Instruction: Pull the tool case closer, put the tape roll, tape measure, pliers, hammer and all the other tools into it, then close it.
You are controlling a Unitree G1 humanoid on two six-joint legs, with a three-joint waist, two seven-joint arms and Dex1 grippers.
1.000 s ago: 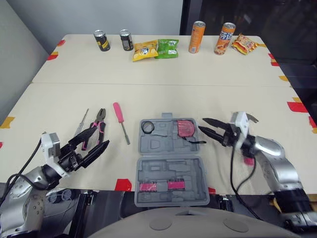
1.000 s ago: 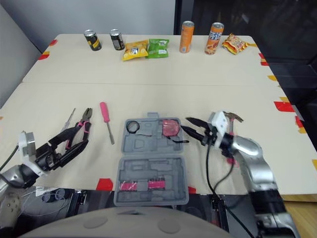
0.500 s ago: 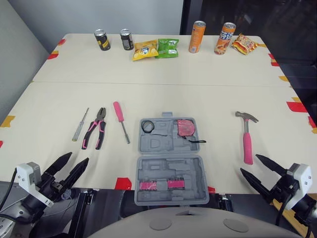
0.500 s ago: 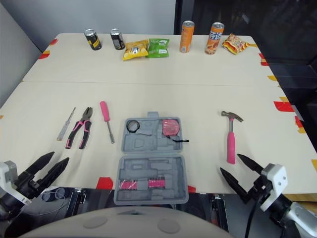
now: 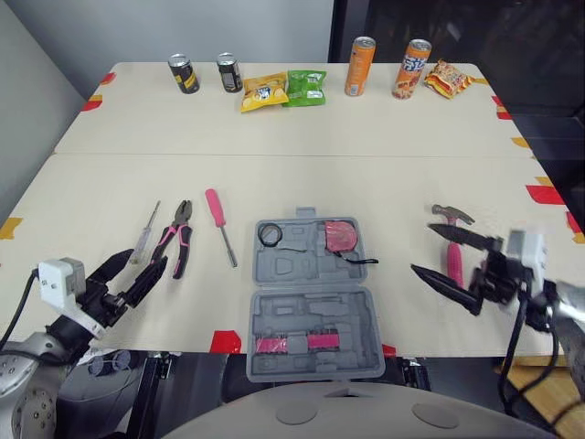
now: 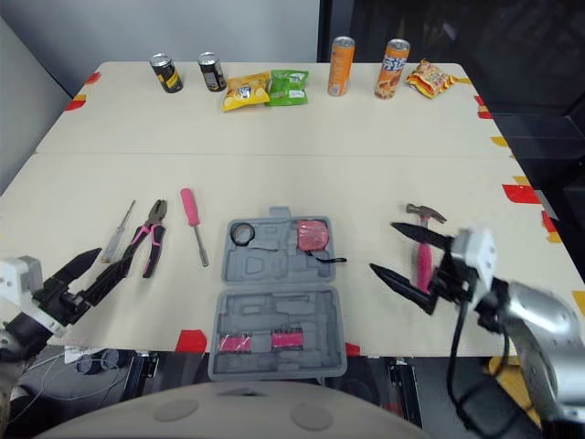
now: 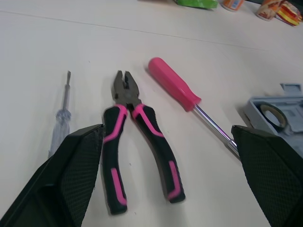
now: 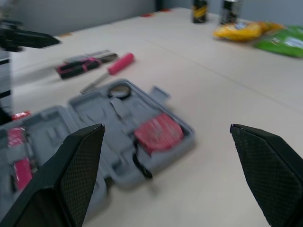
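Looks like a robot test lab, not a home or a working shop. Plain pale surface, two tables butted along a seam. Red tape marks and orange tape marks stuck along its edges. Drink cans and snack packs in a neat row at the far edge. Tool case lies open near the middle. Bare grey wall far left, dark glass panel far right. Loose cables below the near-left edge.
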